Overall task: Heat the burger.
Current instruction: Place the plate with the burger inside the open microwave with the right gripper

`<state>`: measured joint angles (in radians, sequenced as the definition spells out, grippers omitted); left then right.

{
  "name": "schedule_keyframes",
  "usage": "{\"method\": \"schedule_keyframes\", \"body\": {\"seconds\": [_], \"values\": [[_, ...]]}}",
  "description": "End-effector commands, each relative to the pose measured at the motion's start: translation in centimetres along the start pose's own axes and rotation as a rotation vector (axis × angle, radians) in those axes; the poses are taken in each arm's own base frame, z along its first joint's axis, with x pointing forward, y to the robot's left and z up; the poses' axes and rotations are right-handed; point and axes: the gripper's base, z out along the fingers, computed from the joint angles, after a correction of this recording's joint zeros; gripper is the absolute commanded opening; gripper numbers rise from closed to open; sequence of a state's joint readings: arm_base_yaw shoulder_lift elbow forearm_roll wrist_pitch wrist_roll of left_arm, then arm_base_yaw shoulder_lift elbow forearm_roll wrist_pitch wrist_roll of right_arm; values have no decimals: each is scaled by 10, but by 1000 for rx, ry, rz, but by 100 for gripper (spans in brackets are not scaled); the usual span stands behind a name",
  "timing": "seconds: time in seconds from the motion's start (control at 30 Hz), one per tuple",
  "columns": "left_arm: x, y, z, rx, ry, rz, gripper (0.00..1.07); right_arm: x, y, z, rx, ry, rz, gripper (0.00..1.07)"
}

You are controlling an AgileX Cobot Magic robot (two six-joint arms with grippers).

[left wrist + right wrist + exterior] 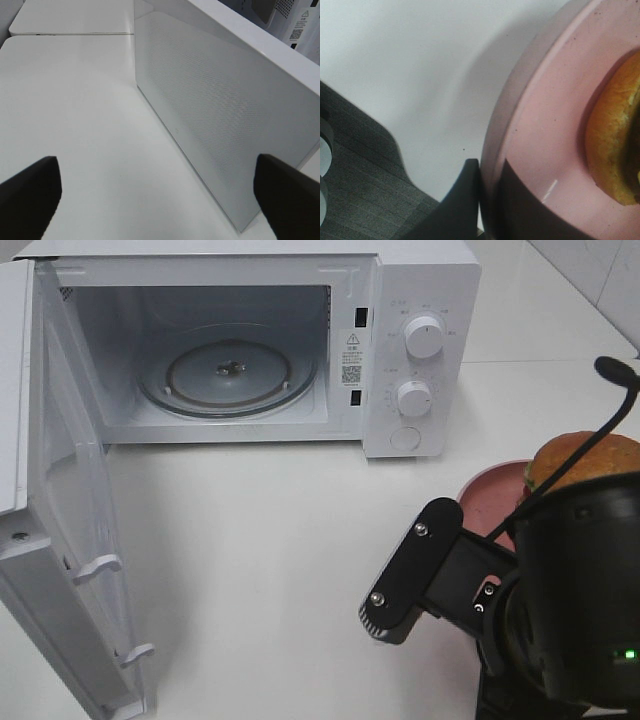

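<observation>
**Item 1, nearest, 5 o'clock in the high view.** Right arm [580, 590], black housing. It covers part of the pink plate [490, 495] and the lower burger [615, 458]. A black cable [617, 371] crosses the bun. The pincer is hidden here.

**Item 2, right wrist view only.** Right gripper [489, 165], pressed together on the rim of the pink plate [545, 125], one finger outside and one inside. The burger [612, 145] sits on the plate, apart from the fingers.

**Item 3, left wrist view only.** Left gripper [156, 170], spread wide and holding nothing, above the white table [75, 100]. It faces the door [225, 115]. It is out of the high view.

**Item 4, middle ground.** Table [280, 530], white.

**Item 5, farthest, 11 to 1 o'clock.** Microwave [440, 290], white. Its door [70, 490] is swung open toward 8 o'clock, and the glass turntable [228, 375] is visible inside. Two dials [424, 337] are on the panel at 1 o'clock.
</observation>
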<state>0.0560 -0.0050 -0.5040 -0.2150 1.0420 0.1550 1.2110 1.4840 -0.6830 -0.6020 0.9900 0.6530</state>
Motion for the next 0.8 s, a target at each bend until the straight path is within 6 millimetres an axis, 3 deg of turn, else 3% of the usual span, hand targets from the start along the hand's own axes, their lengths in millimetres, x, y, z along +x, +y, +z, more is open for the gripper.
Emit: {"method": "schedule_keyframes", "body": {"seconds": [0.03, 0.37, 0.8], "values": [[1, -1, -3, 7, -23, 1, 100, 1, 1, -6, 57, -25, -70, 0], [1, -1, -3, 7, -23, 1, 100, 0, 16, -18, 102, -120, -231, 0], [1, -1, -3, 7, -23, 1, 100, -4, 16, -21, 162, -160, -466, 0]]}}
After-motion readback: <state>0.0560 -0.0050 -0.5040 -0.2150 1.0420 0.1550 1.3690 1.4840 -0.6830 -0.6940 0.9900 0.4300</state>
